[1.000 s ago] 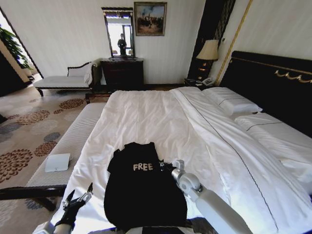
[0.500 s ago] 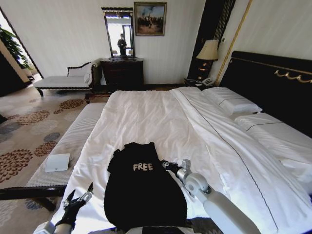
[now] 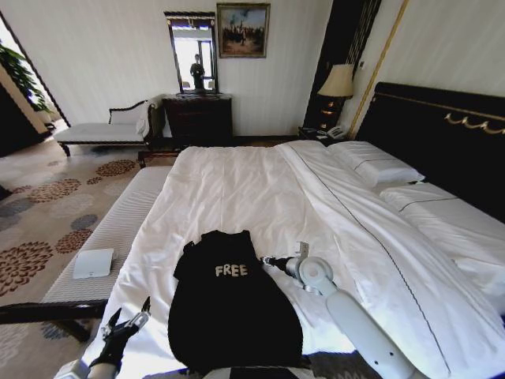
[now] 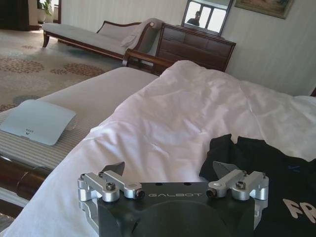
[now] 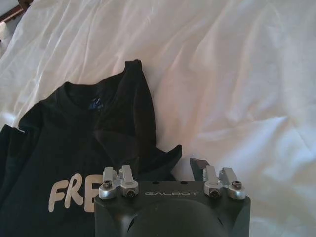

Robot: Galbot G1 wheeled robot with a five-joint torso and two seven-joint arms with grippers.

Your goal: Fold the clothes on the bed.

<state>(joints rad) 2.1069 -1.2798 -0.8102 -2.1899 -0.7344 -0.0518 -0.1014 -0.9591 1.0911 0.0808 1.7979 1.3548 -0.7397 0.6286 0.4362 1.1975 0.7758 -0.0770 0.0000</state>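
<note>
A wide white bed [image 3: 237, 181] holds a black T-shirt [image 3: 233, 304] lying flat on its near edge. The right gripper [image 3: 272, 261], fingers released, sits beside the shirt's right sleeve, likely to grasp it. The left gripper [image 3: 126, 320] waits released, near left.

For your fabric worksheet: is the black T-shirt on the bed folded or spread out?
Mostly spread: the black T-shirt lies flat on the bed, "FREE" lettering showing, though its sleeve by the right tool looks tucked inward.

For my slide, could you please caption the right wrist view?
Open right end effector at the black FREE T-shirt's sleeve on white bedding.
</note>
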